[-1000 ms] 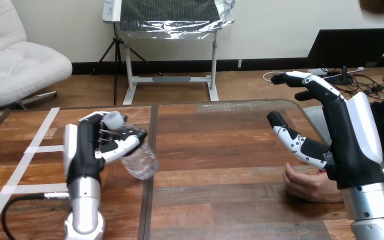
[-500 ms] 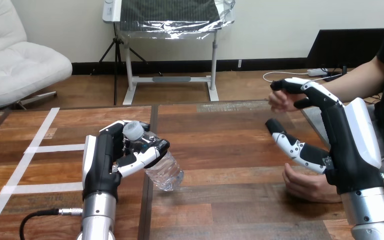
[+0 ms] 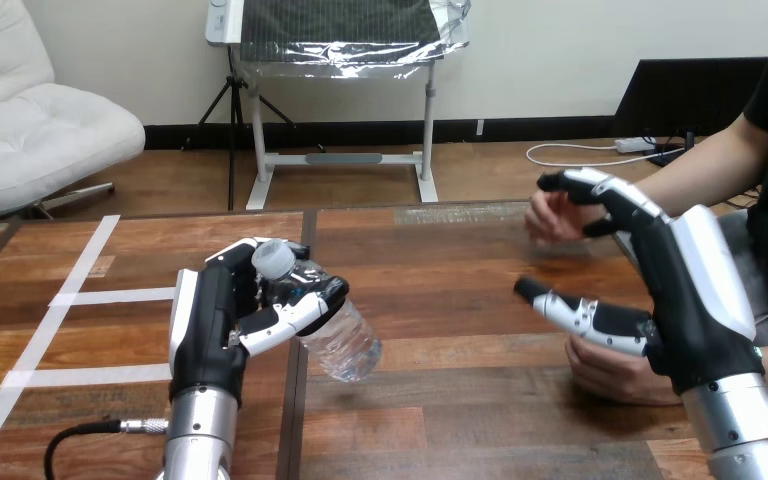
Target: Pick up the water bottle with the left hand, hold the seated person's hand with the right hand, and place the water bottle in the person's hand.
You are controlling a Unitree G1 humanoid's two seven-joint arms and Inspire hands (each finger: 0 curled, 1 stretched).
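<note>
My left hand (image 3: 215,325) is shut on a clear plastic water bottle (image 3: 335,335) with a white cap, held tilted above the table at centre left. My right hand (image 3: 685,290) stands open at the right, fingers bent and thumb pointing left. One hand of the person (image 3: 552,215) is raised just behind my right fingers, close to them; I cannot tell if they touch. The person's other hand (image 3: 615,370) rests curled on the table under my right palm.
The wooden table (image 3: 440,300) has a dark seam down its middle and white tape lines (image 3: 60,300) at the left. The person's forearm (image 3: 705,165) comes in from the upper right.
My left hand has carried the bottle rightward. The person's raised hand came in from the right, behind my right fingers. My right thumb has dropped lower.
</note>
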